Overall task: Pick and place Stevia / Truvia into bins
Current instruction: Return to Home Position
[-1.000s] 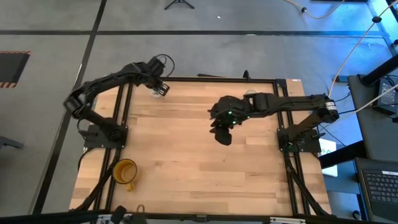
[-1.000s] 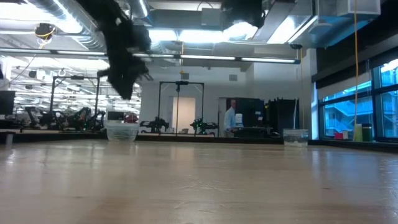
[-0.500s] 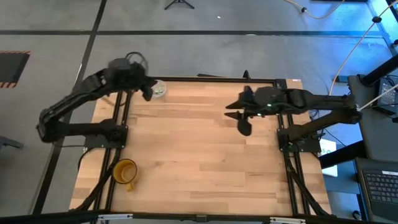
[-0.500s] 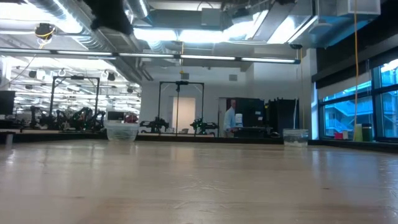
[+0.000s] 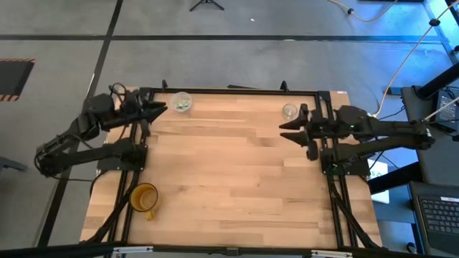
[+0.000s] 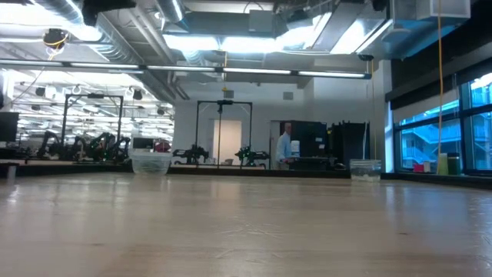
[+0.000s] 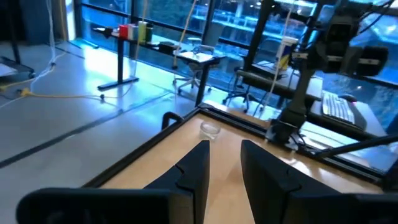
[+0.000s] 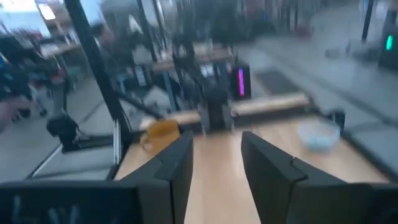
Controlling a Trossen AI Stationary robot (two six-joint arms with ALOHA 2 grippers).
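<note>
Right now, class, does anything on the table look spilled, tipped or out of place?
Nothing stands out. The wider cup, holding sachets, the narrower cup and the mug all stand upright; no sachets lie loose.

No text, label, brand, number or sign could be read in any view. The green print on the sachets lying in the cloudy cup at the far edge of the surface was too small to make out. The keys of the keyboard beside the surface were likewise illegible.
</note>
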